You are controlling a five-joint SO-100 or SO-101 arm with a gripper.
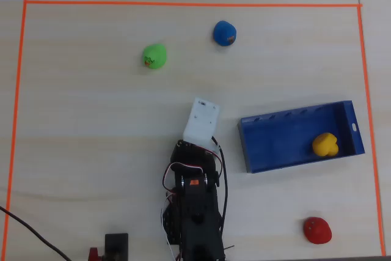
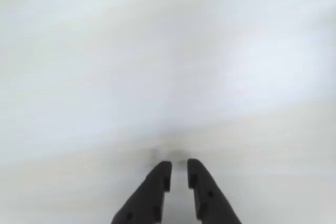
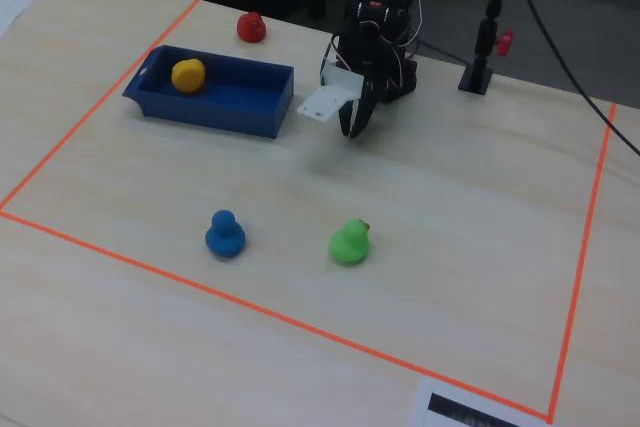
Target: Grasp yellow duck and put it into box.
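My claw point(image 2: 179, 174): two dark fingers point(image 2: 152, 192) nearly together with a narrow gap, nothing between them; wrist view otherwise a pale blur. In the fixed view my claw point(image 3: 352, 123) hangs tip-down just above the counter point(image 3: 430, 207), folded close to my base.

Box point(image 1: 275, 145): blue tray, just right of my claw in the overhead view, not touching it.

Yellow duck point(image 1: 325, 144): lies inside the box at its far right end, well apart from my claw.

Red duck point(image 1: 317, 230): on the counter, outside the box.

Green duck point(image 1: 154, 57) and blue duck point(image 1: 225, 33): farther out, ahead of my claw, near the orange tape border point(image 1: 183, 4).
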